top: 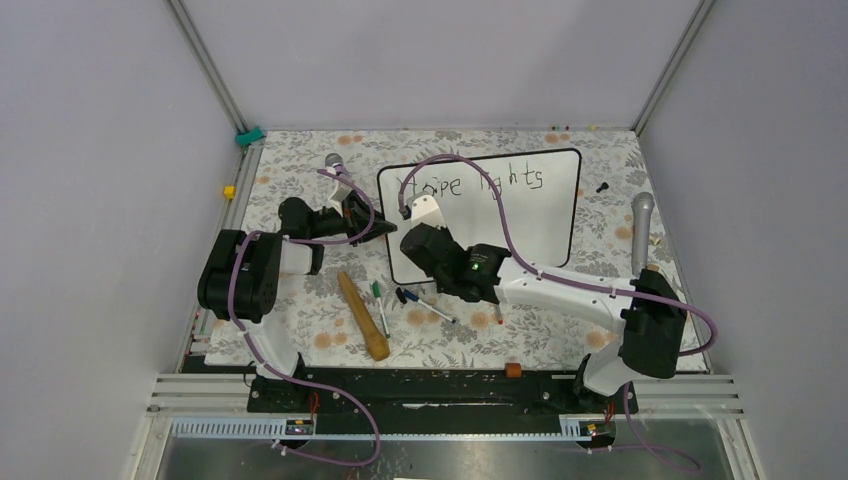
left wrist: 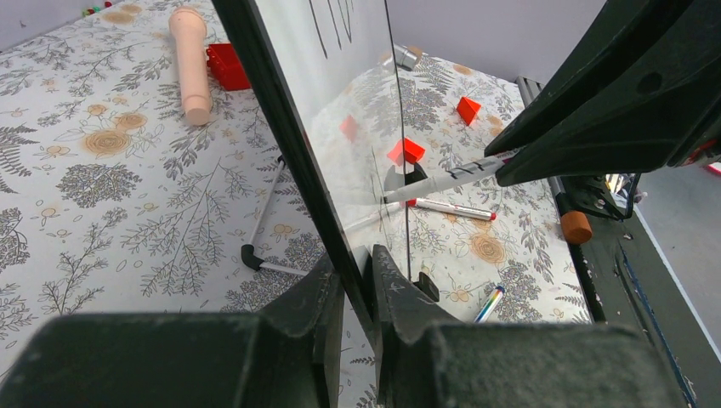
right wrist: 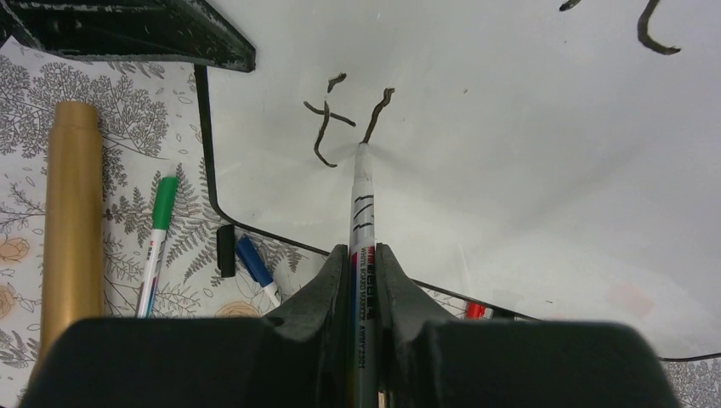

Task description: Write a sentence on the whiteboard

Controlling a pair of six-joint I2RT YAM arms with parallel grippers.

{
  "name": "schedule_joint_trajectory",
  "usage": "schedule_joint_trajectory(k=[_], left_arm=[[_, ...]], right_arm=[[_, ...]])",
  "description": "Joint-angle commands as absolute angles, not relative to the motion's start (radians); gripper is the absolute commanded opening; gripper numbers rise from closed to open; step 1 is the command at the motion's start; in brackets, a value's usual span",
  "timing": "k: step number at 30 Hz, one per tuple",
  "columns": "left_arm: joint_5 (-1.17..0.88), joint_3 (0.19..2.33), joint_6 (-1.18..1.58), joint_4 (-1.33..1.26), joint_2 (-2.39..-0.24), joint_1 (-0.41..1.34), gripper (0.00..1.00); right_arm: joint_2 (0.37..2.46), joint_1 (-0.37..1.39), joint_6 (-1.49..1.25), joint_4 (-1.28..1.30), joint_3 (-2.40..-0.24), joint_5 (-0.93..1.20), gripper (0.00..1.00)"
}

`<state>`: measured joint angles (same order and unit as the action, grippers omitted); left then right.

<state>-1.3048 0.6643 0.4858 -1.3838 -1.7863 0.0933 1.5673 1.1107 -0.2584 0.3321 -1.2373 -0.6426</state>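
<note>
The whiteboard [top: 540,225] stands tilted at the back middle of the flowered table. The sentence [top: 470,182] reads "Hope lights" on its top line. A "t" and one further stroke [right wrist: 327,127] begin a second line. My left gripper [left wrist: 357,272] is shut on the whiteboard's black left frame [left wrist: 281,119]. My right gripper [right wrist: 364,255] is shut on a white whiteboard marker [right wrist: 361,195], whose tip touches the board at the foot of the newest stroke. In the top view the right wrist [top: 425,235] hides the tip.
A gold cylinder [top: 362,315], a green marker [top: 380,300] and a blue marker [top: 420,300] lie in front of the board. A red-capped pen [left wrist: 451,208] and red blocks [left wrist: 406,151] lie near it. A microphone [top: 640,230] lies at the right.
</note>
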Motion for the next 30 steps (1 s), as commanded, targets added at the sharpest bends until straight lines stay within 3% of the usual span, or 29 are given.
schedule_joint_trajectory(k=[1,30], left_arm=[[-1.321,0.651,0.334,-1.474,-1.769,0.091,0.00],[-1.320,0.653,0.336,-1.473,-1.771,0.092,0.00]], right_arm=[[1.558,1.095,-0.236,0.319,-1.291,-0.693,0.00],[1.508,1.072,-0.258,0.341,-1.215,-0.706,0.00]])
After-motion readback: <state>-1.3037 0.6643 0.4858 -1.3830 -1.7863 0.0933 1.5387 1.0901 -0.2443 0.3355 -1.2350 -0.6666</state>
